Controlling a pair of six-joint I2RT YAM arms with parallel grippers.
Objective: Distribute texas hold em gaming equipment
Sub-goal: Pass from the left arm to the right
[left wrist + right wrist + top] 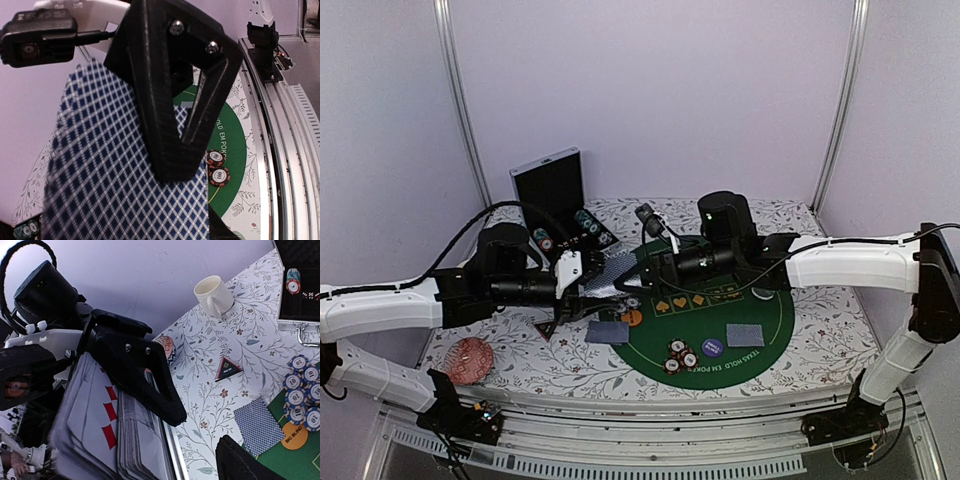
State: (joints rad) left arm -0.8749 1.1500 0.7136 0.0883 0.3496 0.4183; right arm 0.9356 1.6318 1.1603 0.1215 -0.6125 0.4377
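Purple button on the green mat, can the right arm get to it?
Probably yes. The purple button lies bare on the green mat, near the right arm; its end effector is just busy at the card deck.

The left arm point(380, 310) and the right arm point(850, 262) are built alike, with long white link shells between black cylindrical joint housings. A thin black cable point(470, 225) loops over the left arm, and another black cable point(880, 240) runs along the top of the right. The left arm's base point(465, 415) is a black block. The left hand point(610, 283) has white plates at its root. Its finger point(170, 115) is matte black plastic with fine layer lines, an open triangular frame with two silver screws point(176, 27). The right hand point(640, 280) carries a small boxy camera point(648, 218).
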